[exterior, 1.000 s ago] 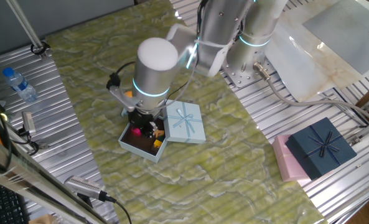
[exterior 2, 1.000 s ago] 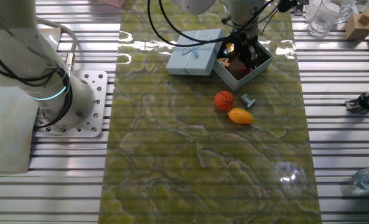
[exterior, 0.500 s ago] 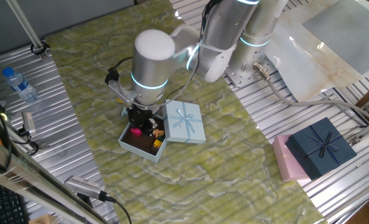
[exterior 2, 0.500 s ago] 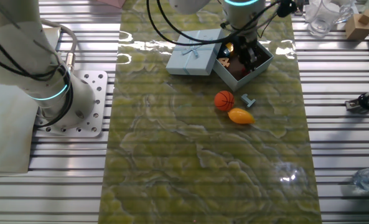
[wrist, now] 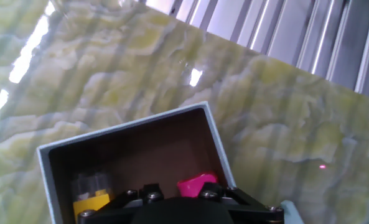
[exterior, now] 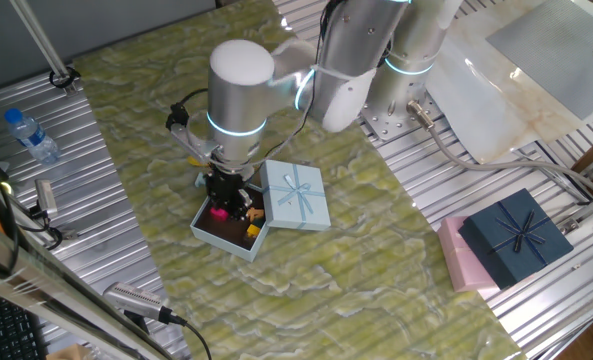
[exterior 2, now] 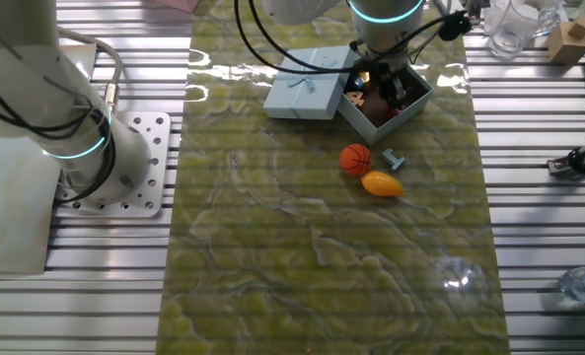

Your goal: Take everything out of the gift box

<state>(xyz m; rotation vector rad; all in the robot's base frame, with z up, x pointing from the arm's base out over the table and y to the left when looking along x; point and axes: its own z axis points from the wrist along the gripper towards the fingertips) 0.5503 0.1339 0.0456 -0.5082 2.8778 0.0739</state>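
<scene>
Sitting left of centre in one fixed view, the box is open on the green mat, its lid touching its right side. A magenta piece and a yellow bit lie inside. Above it hangs the gripper; I cannot tell how wide. The basketball, mango and a grey piece lie near the box in the other fixed view.

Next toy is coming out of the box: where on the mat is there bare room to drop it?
Bare mat beyond the mango and basketball, toward the near end. Crowded around the gift box, its lid and the gripper.
</scene>
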